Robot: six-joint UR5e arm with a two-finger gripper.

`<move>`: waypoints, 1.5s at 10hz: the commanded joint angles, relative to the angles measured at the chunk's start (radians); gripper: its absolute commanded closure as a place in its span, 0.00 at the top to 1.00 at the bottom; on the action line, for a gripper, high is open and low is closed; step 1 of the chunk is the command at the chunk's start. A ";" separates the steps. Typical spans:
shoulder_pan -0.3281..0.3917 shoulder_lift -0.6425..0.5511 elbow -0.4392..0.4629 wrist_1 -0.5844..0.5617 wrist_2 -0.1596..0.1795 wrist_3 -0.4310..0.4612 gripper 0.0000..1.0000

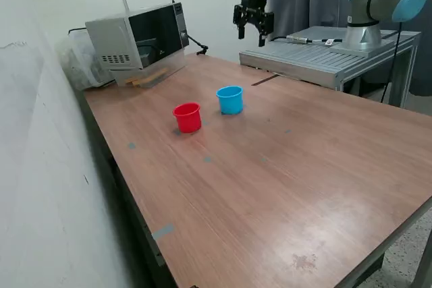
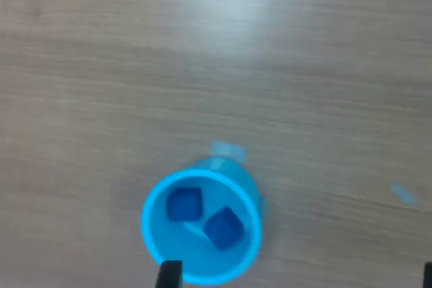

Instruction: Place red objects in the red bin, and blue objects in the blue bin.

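Exterior view: the gripper [image 1: 252,28] hangs high over the far end of the wooden table [image 1: 283,166], well above the cups, fingers pointing down and spread apart with nothing between them. The red cup [image 1: 187,117] stands upright on the table toward the exterior view's left. The blue cup [image 1: 230,100] stands upright just beside it, toward the exterior view's right and a little farther back; the two are near but not touching. What is inside either cup can't be made out from this angle, and no cubes lie loose on the tabletop. A microwave [image 1: 138,40] sits at the far corner on the exterior view's left. A grey metal platform [image 1: 317,59] adjoins the table's far edge and carries the arm base [image 1: 381,8].

Wrist view: looking straight down on the blue cup [image 2: 202,228], upright on the wood. Two dark blue cubes [image 2: 184,204] [image 2: 223,227] lie inside on its bottom, side by side, about touching at a corner, the second turned at an angle. One dark fingertip [image 2: 169,274] shows at the frame edge over the cup rim, another sliver at the corner, wide apart, holding nothing. Red cup not in this view.
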 commanded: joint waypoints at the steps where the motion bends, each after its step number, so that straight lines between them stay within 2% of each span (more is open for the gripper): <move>1: 0.074 -0.236 0.086 0.112 0.001 0.008 1.00; 4: 0.080 -0.345 0.101 0.259 -0.003 0.133 1.00; 7: 0.101 -0.349 0.085 0.370 -0.003 0.148 1.00; 15: 0.089 -0.355 0.085 0.371 -0.003 0.145 1.00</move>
